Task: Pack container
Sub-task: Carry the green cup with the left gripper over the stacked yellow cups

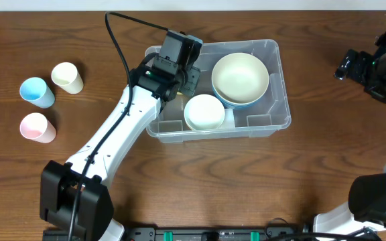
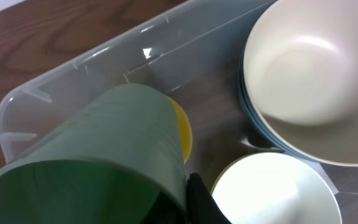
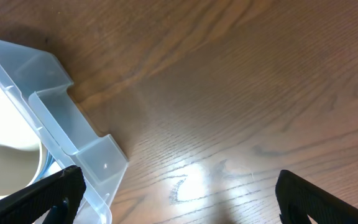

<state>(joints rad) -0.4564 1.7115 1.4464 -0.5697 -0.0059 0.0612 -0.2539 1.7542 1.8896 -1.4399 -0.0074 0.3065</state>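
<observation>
A green cup [image 2: 104,162] is gripped by the left gripper [image 1: 190,77] above the container's [image 1: 271,53] left end. The right gripper [image 3: 179,194] is spread open, well to its right.

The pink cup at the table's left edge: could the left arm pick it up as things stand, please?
Probably not yet. The left gripper is shut on a green cup over the container, so it must release that first. The pink cup itself sits in the open.
</observation>
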